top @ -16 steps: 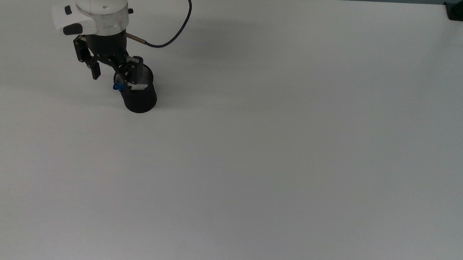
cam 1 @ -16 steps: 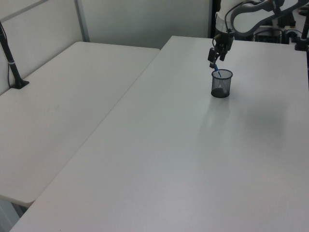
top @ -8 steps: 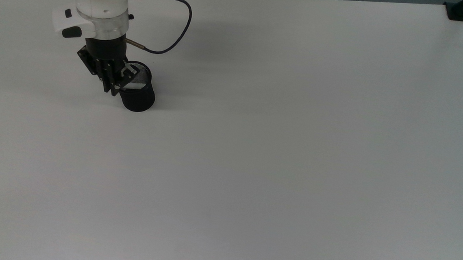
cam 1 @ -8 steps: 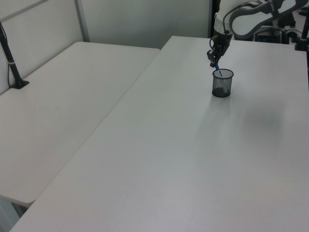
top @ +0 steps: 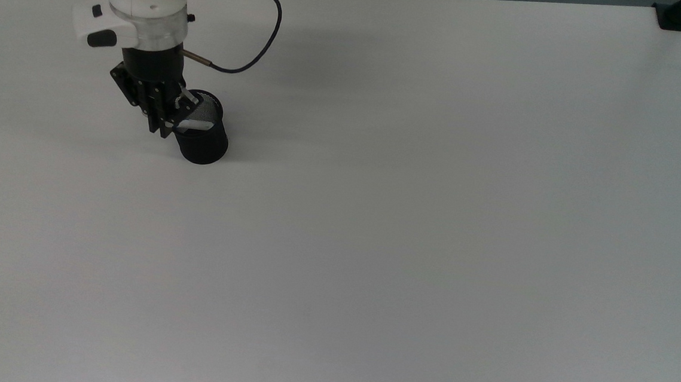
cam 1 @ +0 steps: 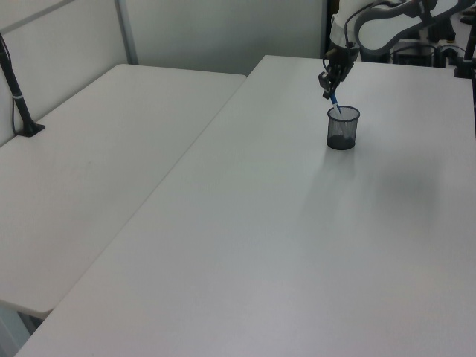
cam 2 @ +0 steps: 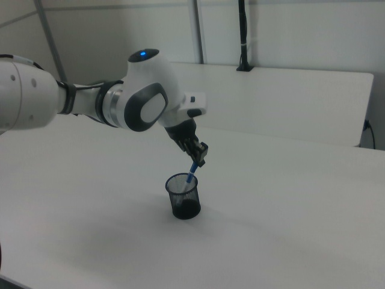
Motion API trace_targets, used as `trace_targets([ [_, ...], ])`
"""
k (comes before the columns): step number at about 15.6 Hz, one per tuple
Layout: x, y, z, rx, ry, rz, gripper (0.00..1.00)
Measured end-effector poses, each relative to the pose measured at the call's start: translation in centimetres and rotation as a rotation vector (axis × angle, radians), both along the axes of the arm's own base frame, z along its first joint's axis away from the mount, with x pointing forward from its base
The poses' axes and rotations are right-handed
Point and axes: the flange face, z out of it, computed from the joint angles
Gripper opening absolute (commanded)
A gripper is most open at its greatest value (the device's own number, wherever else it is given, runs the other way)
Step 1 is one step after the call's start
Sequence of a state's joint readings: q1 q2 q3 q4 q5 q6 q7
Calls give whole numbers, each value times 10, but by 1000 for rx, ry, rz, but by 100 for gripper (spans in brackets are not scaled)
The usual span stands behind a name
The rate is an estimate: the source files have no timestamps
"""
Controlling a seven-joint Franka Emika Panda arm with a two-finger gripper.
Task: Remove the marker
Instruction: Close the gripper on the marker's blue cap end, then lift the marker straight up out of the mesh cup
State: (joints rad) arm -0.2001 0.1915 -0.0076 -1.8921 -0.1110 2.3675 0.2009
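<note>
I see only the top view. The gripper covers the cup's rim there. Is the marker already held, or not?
Observer: Yes. In the right view the gripper is shut on the marker, gripping its upper end.
Operator: Is the marker out of the cup?
Observer: Not yet. In the right view its lower part is inside the black mesh cup, below the rim.
Operator: Does it stand straight?
Observer: No. In the right view it leans, its top toward the right view's right; in the left view its top leans toward the left view's left.
</note>
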Motion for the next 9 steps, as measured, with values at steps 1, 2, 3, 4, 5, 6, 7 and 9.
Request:
trace_targets([
  [1,-2,0,11,-3,-13,-1,0],
  [2,-4,0,24,-6,-25,-2,0],
  [3,-7,1,39,-9,-34,-4,0],
  [4,-11,1,57,-12,-44,-7,0],
  [5,-15,1,75,-15,-55,-9,0],
  [6,-19,2,94,-19,-68,-12,0],
  [7,-23,2,111,-22,-80,-14,0],
  [9,-31,5,142,-26,-95,-17,0],
])
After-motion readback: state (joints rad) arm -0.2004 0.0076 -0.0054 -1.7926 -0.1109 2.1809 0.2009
